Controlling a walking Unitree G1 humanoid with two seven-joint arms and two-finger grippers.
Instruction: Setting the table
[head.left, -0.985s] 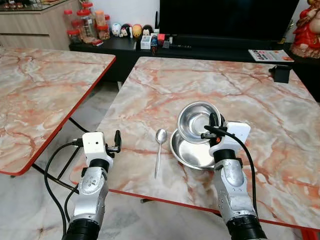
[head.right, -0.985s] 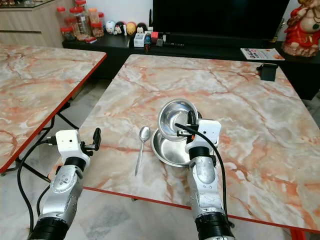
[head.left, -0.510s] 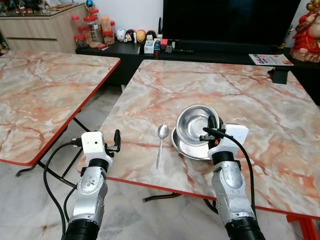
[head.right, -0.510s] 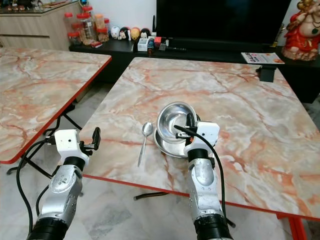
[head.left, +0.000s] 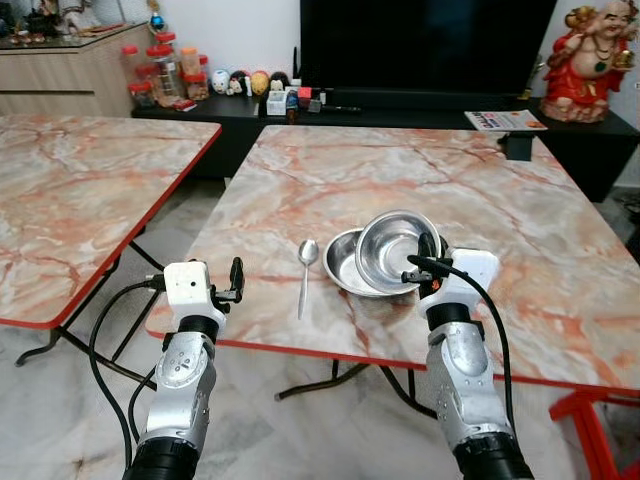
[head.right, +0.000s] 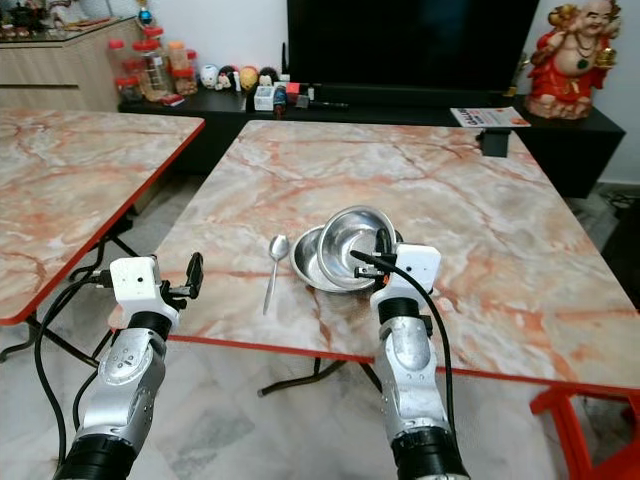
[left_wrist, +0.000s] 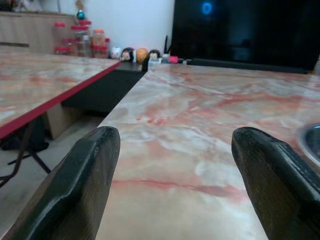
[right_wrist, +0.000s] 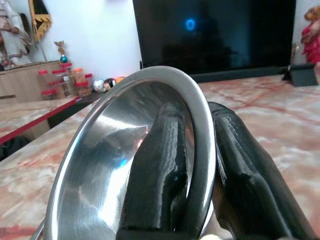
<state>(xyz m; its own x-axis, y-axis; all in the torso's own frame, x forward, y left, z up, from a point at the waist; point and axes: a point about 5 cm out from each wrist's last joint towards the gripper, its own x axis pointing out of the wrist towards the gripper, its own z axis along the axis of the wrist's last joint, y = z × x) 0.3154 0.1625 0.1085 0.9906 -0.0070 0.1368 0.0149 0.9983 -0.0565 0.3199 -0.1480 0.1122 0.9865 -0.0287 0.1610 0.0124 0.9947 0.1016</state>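
A square marble-patterned table (head.left: 330, 170) with a red edge takes up the middle of the head views, and a second table (head.left: 80, 200) of the same pattern runs off the left side. Behind them, across the top of the frame, stands a dark television (head.left: 420, 45) on a low black cabinet (head.left: 240, 105), with a red and gold figurine (head.left: 585, 50) at the upper right, jars with red lids (head.left: 160, 75) at the upper left and a row of small toys (head.left: 245, 82) beside them. Just right of centre, near the table's front edge, two shiny steel bowls overlap: the lower bowl (head.left: 340, 265) sits flat on the table with nothing in it, and the upper bowl (head.left: 385, 250) is tilted, its lower rim in the air above the first and its polished, empty inside turned toward the camera. The right gripper (head.left: 428, 258) is clamped on the upper bowl's near rim; in the right wrist view one black finger (right_wrist: 160, 170) lies inside the bowl and the other outside, with the bright rim pinched between them. A steel spoon (head.left: 305, 270) lies on the table just left of the bowls, bowl end away, handle toward the front edge. The left gripper (head.left: 236, 278) hovers at the lower left beside the table's front corner, its two fingers (left_wrist: 75, 180) spread wide apart with nothing between them.
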